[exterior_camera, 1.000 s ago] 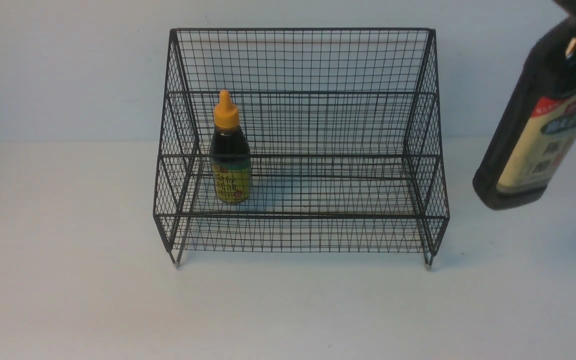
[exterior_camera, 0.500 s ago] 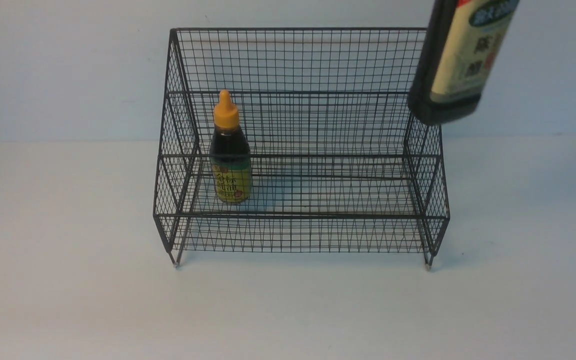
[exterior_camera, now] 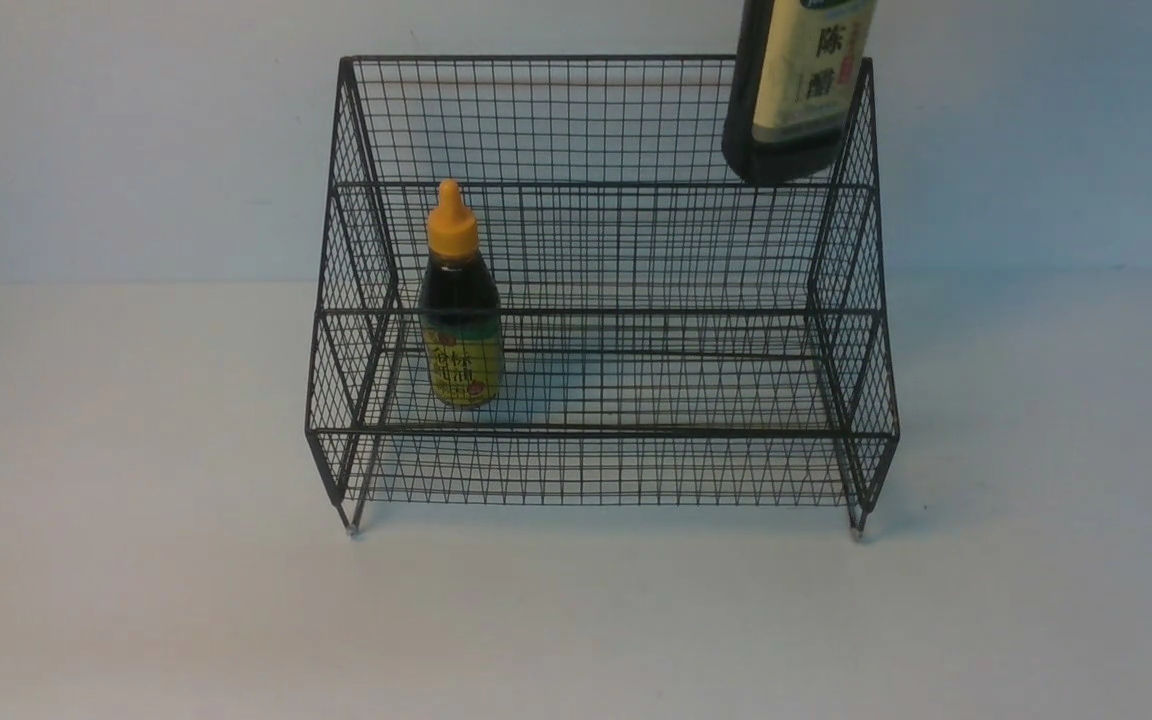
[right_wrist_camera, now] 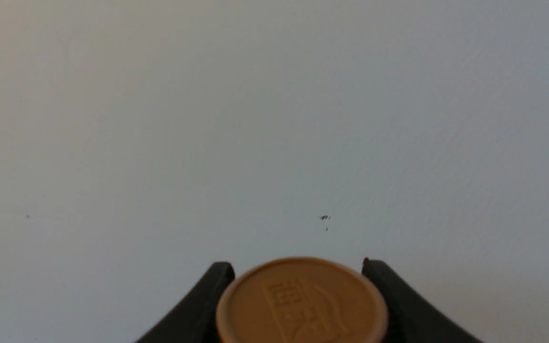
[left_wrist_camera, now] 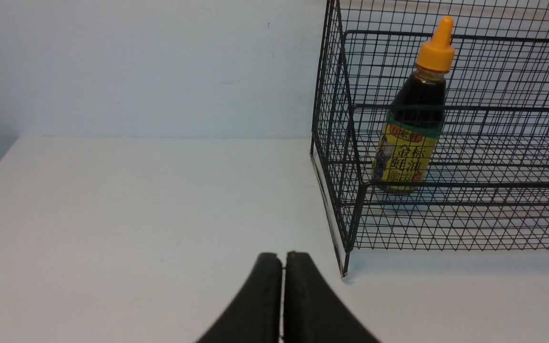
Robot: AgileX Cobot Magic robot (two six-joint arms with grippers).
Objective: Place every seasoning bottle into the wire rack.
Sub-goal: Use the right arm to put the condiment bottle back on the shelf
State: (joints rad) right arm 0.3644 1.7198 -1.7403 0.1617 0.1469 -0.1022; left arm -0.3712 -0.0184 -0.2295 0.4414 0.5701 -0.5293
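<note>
Scene, front and wrist views. The white table (exterior_camera: 136, 600) carries the wire rack (exterior_camera: 596, 432), a black mesh stand of two stepped tiers with its tall back panel toward the pale wall.

The taller bottle (exterior_camera: 796, 90) hangs over the rack's right end. Its long axis is vertical, base down, and its upper part is cut off by the frame. Its base appears level with the upper tier's front rail, in front of the back panel; contact with the rack cannot be determined. The cream label reads 陈醋.

The small bottle (exterior_camera: 461, 320) stands upright on the lower tier near the left wall. Its orange pointed cap is uppermost, and its yellow-green label bears dark characters, among them 金标.

The right gripper (right_wrist_camera: 297, 263) clamps the tan cap (right_wrist_camera: 301, 305) of the taller bottle between partly spread fingers; the cap's face carries embossed marks, not legible. The left gripper (left_wrist_camera: 282, 259) has its fingers pressed together, holds nothing, and sits low over the table near the rack's left front foot.
</note>
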